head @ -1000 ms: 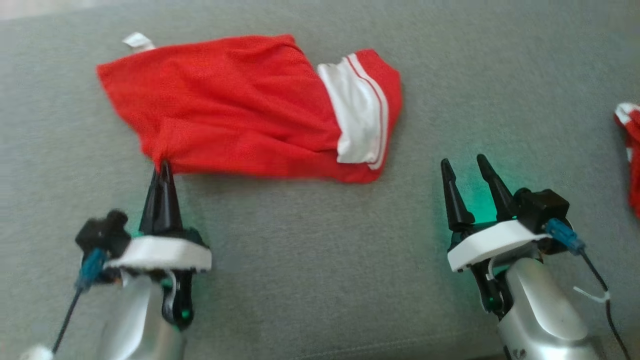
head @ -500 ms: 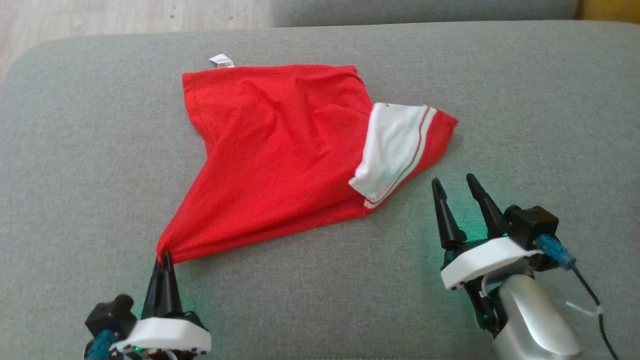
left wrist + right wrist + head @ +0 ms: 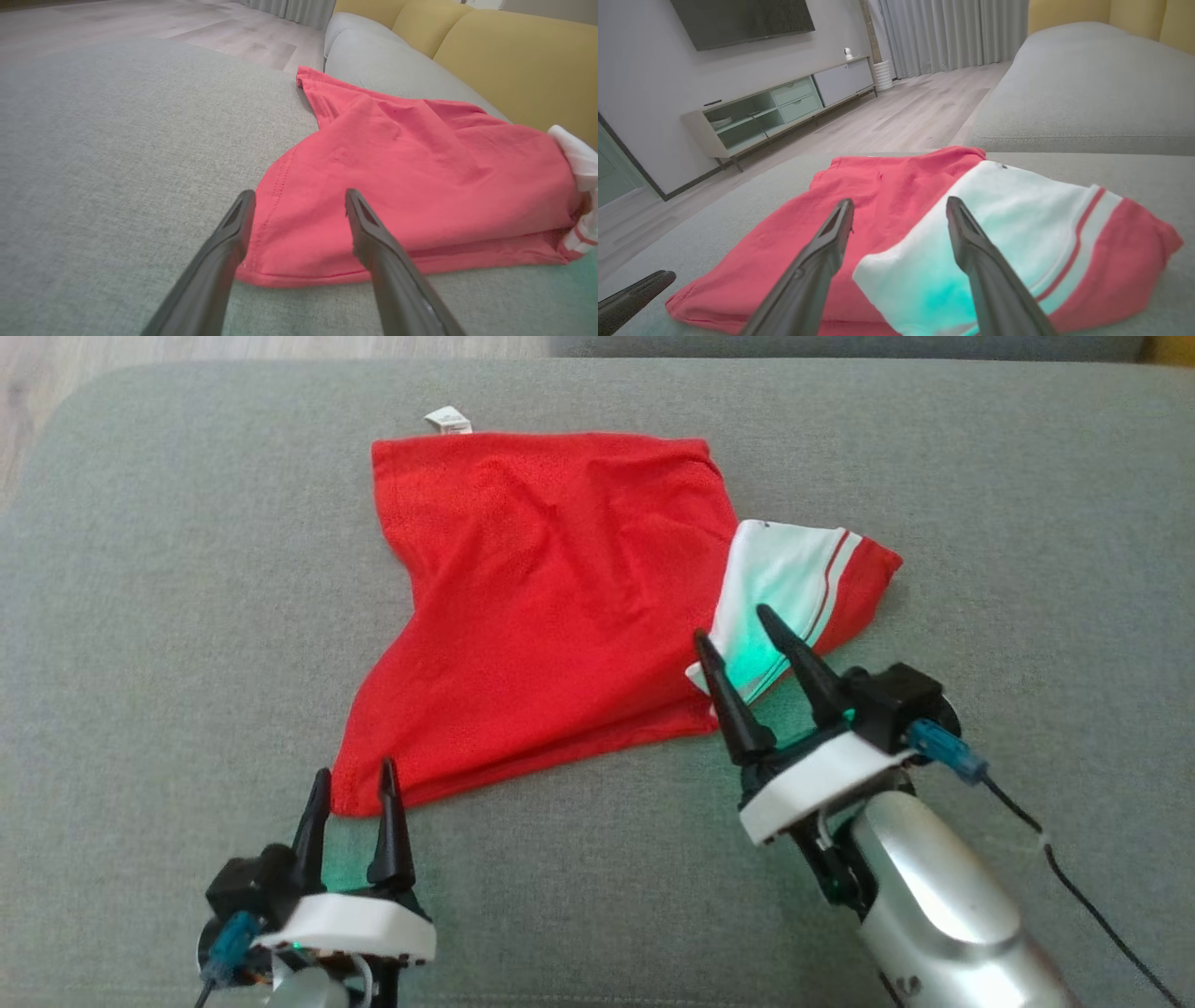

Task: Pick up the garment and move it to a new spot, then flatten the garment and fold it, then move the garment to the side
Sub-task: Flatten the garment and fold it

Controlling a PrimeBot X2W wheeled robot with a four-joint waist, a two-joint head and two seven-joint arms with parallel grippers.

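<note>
The garment (image 3: pixel 551 607) is red mesh shorts with a white striped side panel (image 3: pixel 784 588), lying spread and wrinkled on the grey sofa cushion (image 3: pixel 140 616). My left gripper (image 3: pixel 353 779) stands open at the garment's near left corner, its fingers straddling the hem (image 3: pixel 299 275) with the cloth lying loose between them. My right gripper (image 3: pixel 738 625) is open too, hovering over the near edge of the white panel (image 3: pixel 994 219), its fingertips to either side of that edge. A small white label (image 3: pixel 448 420) pokes out at the far hem.
The cushion's rounded left edge (image 3: pixel 37 457) drops to a wooden floor (image 3: pixel 901 116). Yellow back cushions (image 3: pixel 504 56) rise behind the seat. A TV cabinet (image 3: pixel 780 112) stands across the room. Bare grey cushion lies left and right of the garment.
My left gripper has opened and let go of the garment's corner, which now lies on the cushion. My right gripper has moved forward and left over the white panel. The camera has shifted.
</note>
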